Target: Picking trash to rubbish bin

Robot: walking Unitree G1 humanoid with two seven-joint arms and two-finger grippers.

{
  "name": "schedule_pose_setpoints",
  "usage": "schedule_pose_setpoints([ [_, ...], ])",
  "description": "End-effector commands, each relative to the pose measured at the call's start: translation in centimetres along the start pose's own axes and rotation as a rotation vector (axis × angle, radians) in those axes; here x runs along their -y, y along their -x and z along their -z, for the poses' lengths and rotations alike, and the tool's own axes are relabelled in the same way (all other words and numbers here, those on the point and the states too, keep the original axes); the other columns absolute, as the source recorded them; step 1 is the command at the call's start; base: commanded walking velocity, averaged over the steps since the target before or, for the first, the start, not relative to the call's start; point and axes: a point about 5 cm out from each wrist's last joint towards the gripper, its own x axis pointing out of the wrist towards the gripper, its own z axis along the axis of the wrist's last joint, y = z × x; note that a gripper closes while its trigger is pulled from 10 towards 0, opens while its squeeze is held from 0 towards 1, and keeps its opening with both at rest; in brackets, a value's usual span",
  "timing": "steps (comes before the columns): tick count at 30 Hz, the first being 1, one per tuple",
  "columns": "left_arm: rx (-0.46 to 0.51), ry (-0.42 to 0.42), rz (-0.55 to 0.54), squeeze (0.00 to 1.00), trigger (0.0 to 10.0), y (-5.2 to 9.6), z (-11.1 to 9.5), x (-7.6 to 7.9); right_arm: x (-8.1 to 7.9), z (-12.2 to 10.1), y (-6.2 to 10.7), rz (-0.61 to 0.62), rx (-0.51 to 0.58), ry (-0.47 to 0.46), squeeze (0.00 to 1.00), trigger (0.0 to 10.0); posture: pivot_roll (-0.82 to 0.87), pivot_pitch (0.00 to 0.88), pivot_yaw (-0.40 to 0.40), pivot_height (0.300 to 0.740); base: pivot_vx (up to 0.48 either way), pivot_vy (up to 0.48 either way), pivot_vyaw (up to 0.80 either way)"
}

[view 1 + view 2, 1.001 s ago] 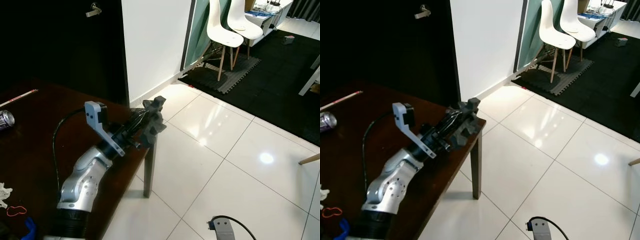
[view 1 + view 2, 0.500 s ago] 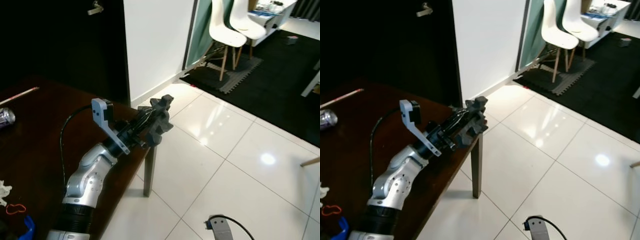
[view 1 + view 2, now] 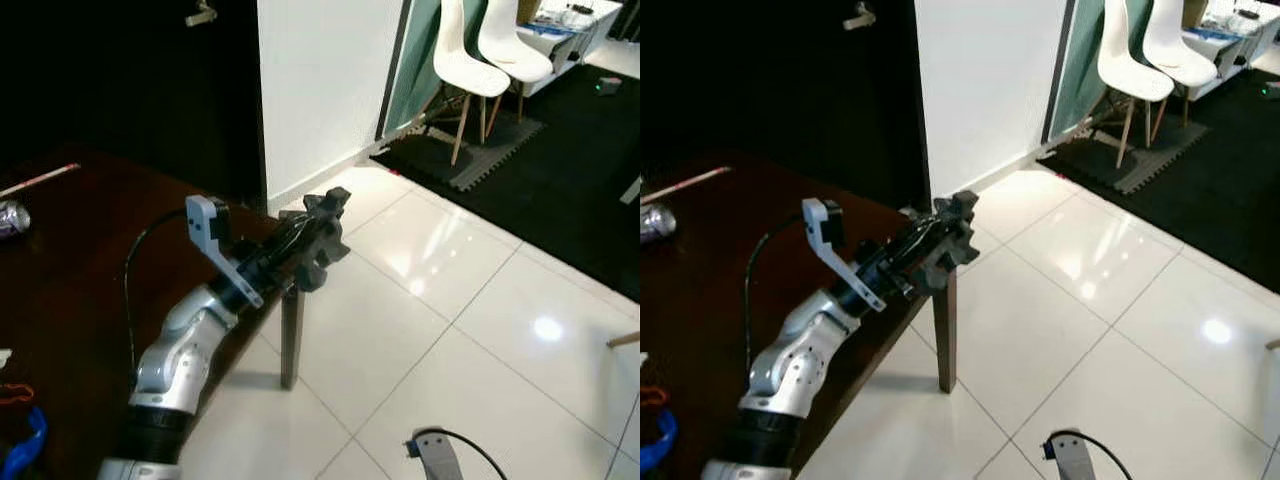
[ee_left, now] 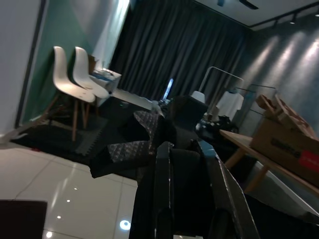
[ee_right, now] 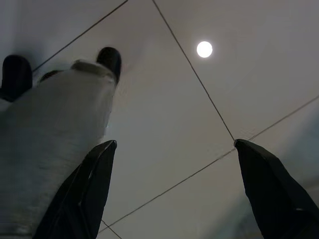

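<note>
Dark crumpled trash [image 3: 322, 236]: a black, creased wad, perhaps foil or plastic wrap, held out past the corner of the surface and above the white tiled floor [image 3: 480, 340], toward 1 o'clock from the arm's wrist.
Left claw [image 3: 310, 243]: clamped on the trash, fingers [image 4: 164, 189] pressed close together with the wad bunched at their tips; silver forearm stretches up from 7 o'clock across the surface edge.
Right claw [image 5: 174, 164]: fingers spread wide apart, nothing between them, pointing down at pale floor tiles with a lamp glare.
Surface [image 3: 90, 280]: dark brown wood, one leg standing on the tiles just under the held trash.
Drink can [image 3: 12, 218]: lying at the 9 o'clock edge of the surface, well apart from the left claw.
White chairs [image 3: 480, 50]: two, at 1 o'clock, on a dark mat.
Blue scrap [image 3: 22, 450]: near 8 o'clock corner, blurred.
</note>
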Motion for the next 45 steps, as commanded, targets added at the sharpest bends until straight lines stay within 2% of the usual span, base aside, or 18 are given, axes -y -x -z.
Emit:
schedule_pose_setpoints([
  [1,-0.002,0.011,0.007,0.00,10.0,-0.14,0.35,0.25,0.26,0.54,0.04,0.004,-0.016,0.003,0.00,10.0,0.17,0.089,-0.006,0.740,0.000,-0.356,0.00],
  [45,0.007,0.024,0.011,0.00,10.0,-0.12,0.57,0.36,0.53,0.36,0.05,-0.006,-0.010,0.035,0.00,10.0,0.15,0.092,-0.021,0.740,0.000,-0.394,0.00],
])
